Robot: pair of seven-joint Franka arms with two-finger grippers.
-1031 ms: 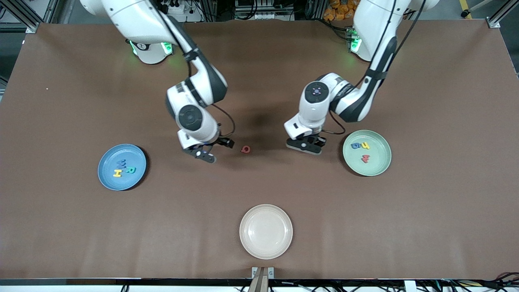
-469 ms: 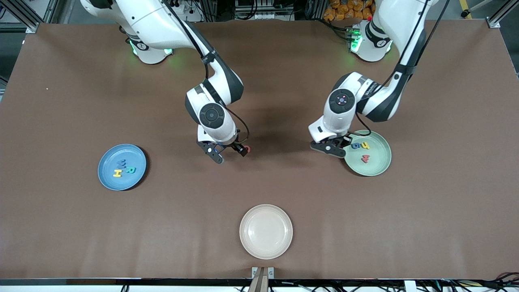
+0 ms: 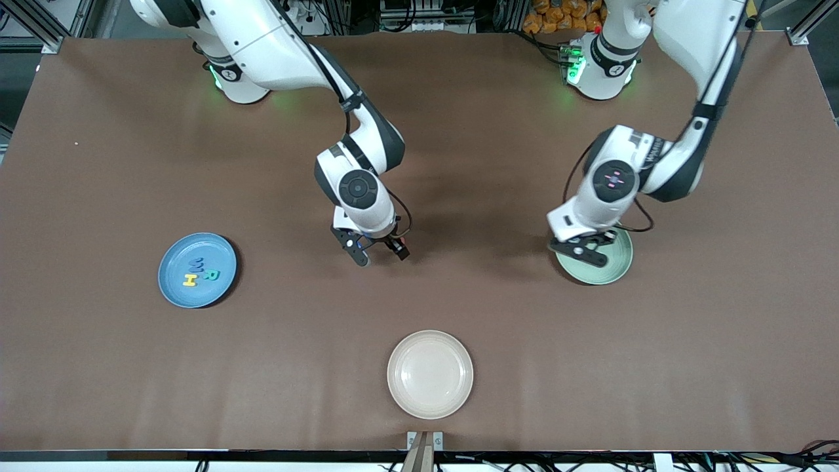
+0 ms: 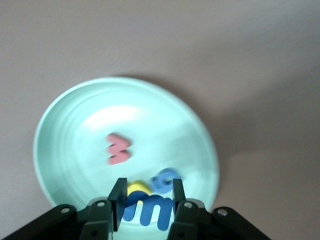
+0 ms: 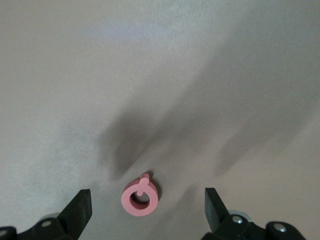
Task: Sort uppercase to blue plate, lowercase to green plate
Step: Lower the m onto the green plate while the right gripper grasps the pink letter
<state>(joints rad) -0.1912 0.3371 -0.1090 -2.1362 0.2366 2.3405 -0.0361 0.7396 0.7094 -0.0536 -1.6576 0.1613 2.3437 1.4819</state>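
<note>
Table (image 3: 131,367) brown | left gripper (image 4: 147,200) clamps blue m (image 4: 150,210) | right gripper (image 5: 147,205) wide, empty

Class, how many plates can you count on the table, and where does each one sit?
3. The blue plate lies toward the right arm's end, the green plate toward the left arm's end under the left claw, and the cream plate nearest the front camera.

Plates (image 3: 197,298): three; letters (image 4: 119,149): eight; arms: two.
</note>
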